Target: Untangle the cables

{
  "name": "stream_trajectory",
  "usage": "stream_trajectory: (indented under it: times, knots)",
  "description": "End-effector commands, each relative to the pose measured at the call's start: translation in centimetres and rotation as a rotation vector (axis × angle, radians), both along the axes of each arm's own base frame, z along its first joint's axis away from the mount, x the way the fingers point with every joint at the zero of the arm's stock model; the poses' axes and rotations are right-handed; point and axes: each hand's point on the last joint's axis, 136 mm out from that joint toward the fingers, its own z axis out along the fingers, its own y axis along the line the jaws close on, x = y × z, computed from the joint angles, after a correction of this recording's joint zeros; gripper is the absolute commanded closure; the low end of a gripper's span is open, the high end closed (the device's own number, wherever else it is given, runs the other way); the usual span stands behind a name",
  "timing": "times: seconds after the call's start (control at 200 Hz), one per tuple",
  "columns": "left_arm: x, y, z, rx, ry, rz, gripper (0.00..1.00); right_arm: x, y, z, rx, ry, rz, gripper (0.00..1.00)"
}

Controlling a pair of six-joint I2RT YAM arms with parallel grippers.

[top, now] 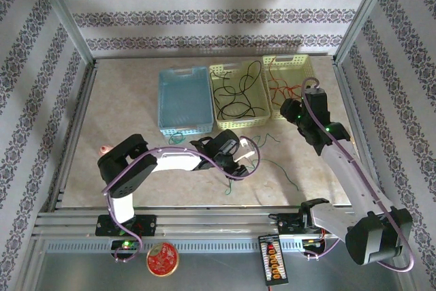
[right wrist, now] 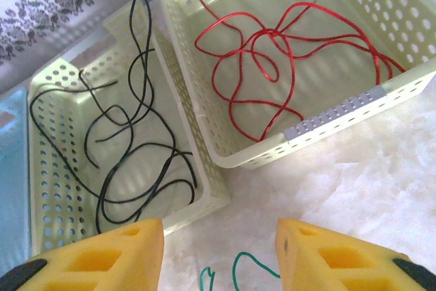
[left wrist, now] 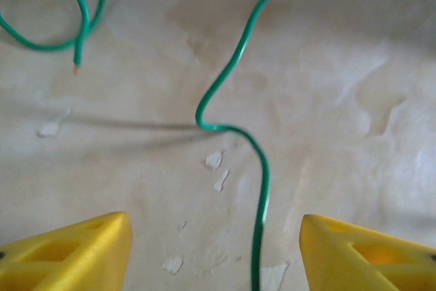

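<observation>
Green cable (left wrist: 264, 189) on open surface (left wrist: 354, 120), 12-to-6 between spread left gripper (left wrist: 214, 236) | right gripper (right wrist: 219, 236) spread, empty | red cables (right wrist: 271, 33) 1 o'clock, black cables (right wrist: 139, 124) 9 o'clock, inside baskets (right wrist: 238, 161)

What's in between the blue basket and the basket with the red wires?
A pale green basket holding black cables sits there, seen in the top view.

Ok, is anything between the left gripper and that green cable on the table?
Nothing visible. The left gripper is open above the bare table, and the green cable runs straight between its fingers, with no other cable across it there.
</observation>
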Motion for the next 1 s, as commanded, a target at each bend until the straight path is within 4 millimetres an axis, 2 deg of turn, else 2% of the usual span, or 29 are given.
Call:
stream_trajectory:
  times: [0.0, 0.105, 0.18, 0.25, 0.33, 0.425, 0.58, 0.635, 0.695, 0.8, 0.905, 0.995]
  knots:
    - [-0.9, 0.3, -0.6, 0.05, 0.017, -0.058, 0.48, -0.5, -0.2, -0.2, 0.022, 0.006, -0.014, 0.53]
    - [-0.6, 0.0, -0.8, 0.052, 0.015, -0.051, 0.76, -0.6, -0.2, -0.3, 0.03, 0.008, -0.011, 0.53]
    - [-0.3, -0.1, -0.6, 0.043, 0.007, -0.036, 1.0, -0.7, -0.2, -0.4, 0.032, 0.008, -0.013, 0.54]
    - [0.3, -0.2, 0.2, 0.025, -0.026, -0.003, 1.0, -0.9, -0.4, -0.4, 0.031, 0.008, -0.021, 0.53]
    - [0.8, 0.1, 2.2, -0.026, -0.119, 0.035, 1.0, -1.1, -0.7, -0.6, 0.029, 0.012, -0.034, 0.53]
    - [2.0, 1.2, 5.7, -0.096, -0.252, 0.119, 1.0, -1.2, -1.0, -0.9, 0.032, 0.019, -0.044, 0.53]
    - [4.4, 4.9, 12.7, -0.217, -0.441, 0.327, 1.0, -1.2, -1.1, -1.3, 0.038, 0.028, -0.045, 0.54]
    - [5.6, 6.9, 14.7, -0.255, -0.477, 0.426, 1.0, -1.1, -1.1, -1.4, 0.038, 0.031, -0.045, 0.54]
    - [7.5, 10.0, 16.5, -0.267, -0.516, 0.594, 1.0, -1.0, -0.9, -1.4, 0.041, 0.031, -0.041, 0.54]
    - [10.2, 15.3, 17.5, -0.253, -0.526, 0.833, 1.0, -0.7, -0.6, -1.6, 0.058, 0.036, -0.03, 0.54]
    - [12.3, 18.8, 17.8, -0.28, -0.501, 0.97, 1.0, -0.6, 0.0, -1.7, 0.084, 0.037, -0.012, 0.54]
    - [14.4, 21.6, 17.2, -0.242, -0.46, 1.075, 1.0, -0.6, 0.2, -1.7, 0.088, 0.038, 0.001, 0.54]
